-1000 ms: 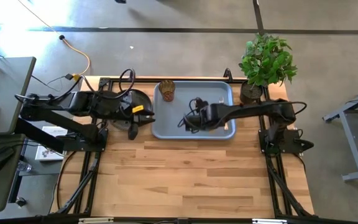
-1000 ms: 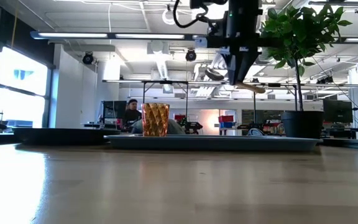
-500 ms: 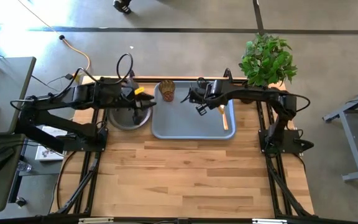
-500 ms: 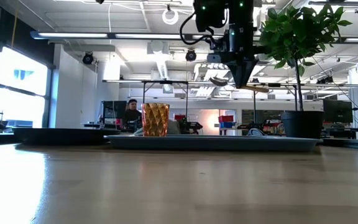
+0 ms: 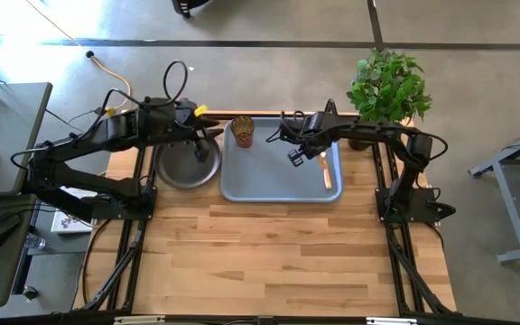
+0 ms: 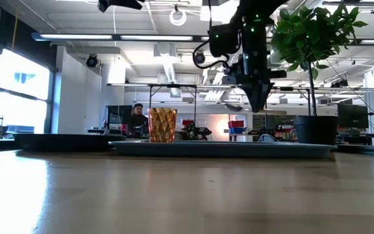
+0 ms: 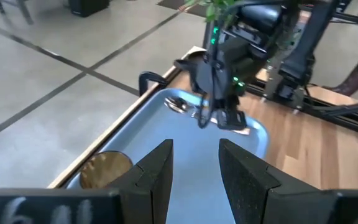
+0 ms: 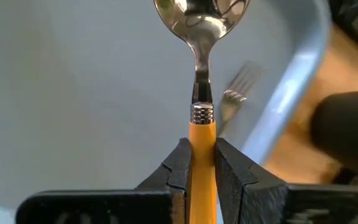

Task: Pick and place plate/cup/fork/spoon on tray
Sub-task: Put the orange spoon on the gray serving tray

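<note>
A: Quick pass. Landmark is the tray (image 5: 278, 181). The right gripper (image 8: 197, 163) hangs above its far-right part, fingers pinched tight on the orange handle of the spoon (image 8: 197, 37). Bowl points away from the wrist, out over the tray floor.

B: Fork?

A: The fork (image 5: 326, 171) lies flat inside the tray along its right rim, handle toward the near edge. Its prongs show just beyond the spoon in the right wrist view.

B: Cup and plate?

A: The cup (image 5: 243, 132) stands upright in the tray's far-left corner. The plate (image 5: 186, 166) sits on the table just left of the tray, not in it yet.

B: Left arm?

A: The left gripper (image 7: 194, 163) hovers above the tray's far-left rim, near the cup, fingers apart with nothing between them.

B: Risks?

A: My read: the spoon is high, so a release from there could bounce it off the fork or over the right rim. The grip is narrow on a smooth handle, so it may swivel on the way down. The left gripper could clip the cup. And the plate needs space; a spoon dropped mid-tray would crowd it.
</note>
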`<control>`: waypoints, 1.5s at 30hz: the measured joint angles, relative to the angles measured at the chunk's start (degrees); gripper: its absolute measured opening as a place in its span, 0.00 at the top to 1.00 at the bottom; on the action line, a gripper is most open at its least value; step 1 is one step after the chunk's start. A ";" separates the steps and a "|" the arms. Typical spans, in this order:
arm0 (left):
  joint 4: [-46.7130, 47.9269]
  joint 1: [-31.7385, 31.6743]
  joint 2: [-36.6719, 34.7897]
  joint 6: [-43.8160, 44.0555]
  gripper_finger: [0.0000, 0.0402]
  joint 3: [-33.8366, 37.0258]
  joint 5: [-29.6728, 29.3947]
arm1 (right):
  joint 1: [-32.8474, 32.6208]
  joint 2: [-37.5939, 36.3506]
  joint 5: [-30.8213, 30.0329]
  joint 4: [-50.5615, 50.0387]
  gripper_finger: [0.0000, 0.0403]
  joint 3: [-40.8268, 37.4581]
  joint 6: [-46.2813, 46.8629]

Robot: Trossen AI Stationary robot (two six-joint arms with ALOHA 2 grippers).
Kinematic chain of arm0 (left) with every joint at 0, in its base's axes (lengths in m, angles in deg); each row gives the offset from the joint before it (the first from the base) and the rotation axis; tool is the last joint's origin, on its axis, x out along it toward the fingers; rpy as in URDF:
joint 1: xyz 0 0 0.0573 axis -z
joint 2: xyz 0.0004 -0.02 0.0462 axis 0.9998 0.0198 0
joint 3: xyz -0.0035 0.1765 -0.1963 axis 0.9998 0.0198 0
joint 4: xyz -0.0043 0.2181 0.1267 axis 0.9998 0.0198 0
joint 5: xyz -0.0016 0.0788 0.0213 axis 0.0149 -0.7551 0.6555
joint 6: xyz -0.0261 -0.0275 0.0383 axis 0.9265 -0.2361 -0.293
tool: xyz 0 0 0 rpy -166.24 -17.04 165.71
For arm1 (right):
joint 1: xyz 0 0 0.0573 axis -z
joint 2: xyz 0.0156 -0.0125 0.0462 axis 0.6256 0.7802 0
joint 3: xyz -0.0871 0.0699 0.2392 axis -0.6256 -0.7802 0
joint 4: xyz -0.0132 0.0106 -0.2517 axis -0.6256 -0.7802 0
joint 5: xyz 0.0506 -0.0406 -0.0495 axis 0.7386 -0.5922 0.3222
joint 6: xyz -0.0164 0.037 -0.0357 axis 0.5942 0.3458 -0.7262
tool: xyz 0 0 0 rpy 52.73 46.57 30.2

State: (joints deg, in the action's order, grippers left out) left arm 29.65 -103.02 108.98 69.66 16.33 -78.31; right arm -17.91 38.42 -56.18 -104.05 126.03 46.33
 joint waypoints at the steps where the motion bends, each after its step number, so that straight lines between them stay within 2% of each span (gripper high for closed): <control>1: 0.00 -0.49 0.00 -0.02 0.70 0.00 0.00 | 0.18 -0.02 0.74 1.18 0.93 -0.62 0.02; 21: 0.04 -5.24 0.00 -2.43 0.70 0.00 0.04 | 0.22 -0.47 10.50 12.83 0.93 -14.50 11.81; 26: 0.02 -6.03 0.00 -2.40 0.70 0.00 0.03 | -1.35 -4.27 9.30 12.22 0.93 -15.02 13.61; 34: -0.46 -7.46 0.04 -2.40 0.70 0.00 0.04 | -1.46 -14.08 2.49 10.01 0.93 -14.99 15.98; 40: -0.61 -7.71 0.26 -2.38 0.70 0.00 0.02 | -1.36 -16.50 -1.11 7.05 0.93 -15.19 18.85; 45: -0.87 -7.69 0.26 -1.84 0.70 0.00 0.04 | -1.74 -16.55 2.05 16.66 0.93 -22.45 21.47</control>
State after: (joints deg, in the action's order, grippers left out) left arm 28.79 -110.71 109.25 67.83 16.33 -78.26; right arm -19.65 21.87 -54.13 -87.39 103.58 67.80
